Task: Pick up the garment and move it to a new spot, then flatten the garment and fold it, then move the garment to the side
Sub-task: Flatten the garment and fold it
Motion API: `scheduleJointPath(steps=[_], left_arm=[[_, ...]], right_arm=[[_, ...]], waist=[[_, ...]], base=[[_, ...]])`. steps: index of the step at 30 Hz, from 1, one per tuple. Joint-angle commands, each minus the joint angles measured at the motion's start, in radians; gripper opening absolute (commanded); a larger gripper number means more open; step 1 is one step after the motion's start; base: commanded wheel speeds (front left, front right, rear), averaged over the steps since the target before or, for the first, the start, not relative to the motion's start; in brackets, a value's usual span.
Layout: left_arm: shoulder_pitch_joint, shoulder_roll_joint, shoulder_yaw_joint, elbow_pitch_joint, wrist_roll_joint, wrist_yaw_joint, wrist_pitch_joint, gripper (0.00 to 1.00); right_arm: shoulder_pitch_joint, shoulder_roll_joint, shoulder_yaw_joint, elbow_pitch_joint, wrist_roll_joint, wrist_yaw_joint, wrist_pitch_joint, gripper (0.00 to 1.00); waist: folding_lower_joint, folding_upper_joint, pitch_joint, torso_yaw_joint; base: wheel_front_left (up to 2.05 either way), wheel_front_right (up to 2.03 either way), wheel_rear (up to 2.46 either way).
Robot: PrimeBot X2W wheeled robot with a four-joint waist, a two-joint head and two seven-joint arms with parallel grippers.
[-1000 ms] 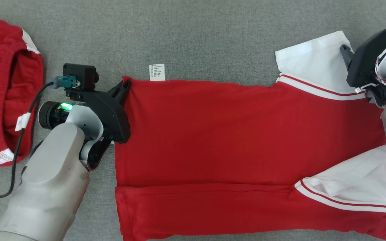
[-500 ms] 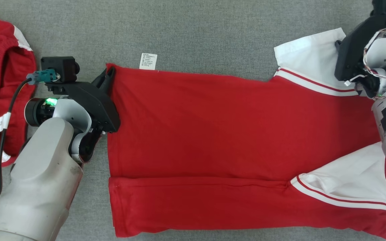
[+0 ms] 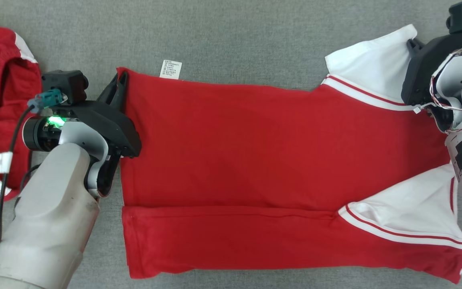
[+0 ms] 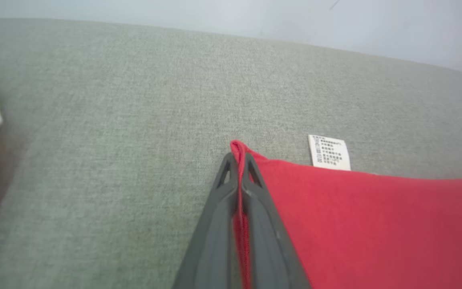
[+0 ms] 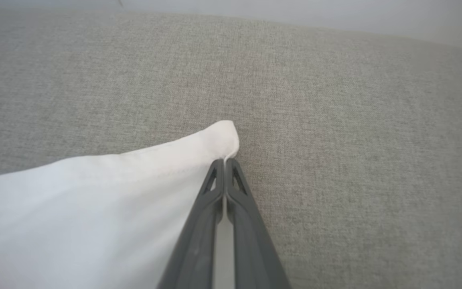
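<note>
The garment (image 3: 255, 152) is a red shirt with white sleeves, spread flat on grey fabric with its near long side folded over. My left gripper (image 3: 120, 80) is shut on the garment's far hem corner (image 4: 237, 149); in the left wrist view red cloth runs between the two fingers (image 4: 219, 208). At the other end, my right gripper (image 3: 411, 45) is shut on the tip of the far white sleeve (image 3: 371, 56), and the right wrist view shows that white corner (image 5: 225, 134) pinched at the fingertips. A white care label (image 3: 171, 68) sticks out of the far edge.
A second red and white garment (image 3: 2, 112) lies bunched at the left edge, close behind my left arm. A black cable (image 3: 2, 200) hangs from the left wrist. Bare grey fabric (image 3: 235, 36) stretches beyond the shirt's far edge.
My right gripper has shut on the white sleeve tip; it stood open a second ago. The whole head view has shifted left and up. The left grip on the hem corner is unchanged.
</note>
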Motion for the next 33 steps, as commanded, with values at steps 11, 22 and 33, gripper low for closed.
scheduleJointPath(steps=[11,22,33], left_arm=[[0.037,-0.032,-0.012,0.023,0.031,-0.007,-0.14,0.0],[0.2,-0.039,-0.051,0.008,0.031,-0.016,-0.162,0.0],[0.351,-0.008,-0.035,-0.007,0.014,0.017,-0.175,0.0]], right_arm=[[0.065,0.011,0.004,-0.003,0.056,-0.002,-0.267,0.0],[0.37,-0.113,0.15,-0.306,0.343,-0.002,-0.243,0.0],[0.707,-0.223,0.146,-0.644,0.46,-0.002,-0.068,0.0]], waist=[[-0.0004,-0.0003,-0.113,-0.023],[-0.0004,-0.0003,-0.271,-0.031],[-0.0004,-0.0003,-0.361,-0.075]], base=[[0.0,0.0,0.0],[0.0,0.0,0.0],[0.0,0.0,0.0]])
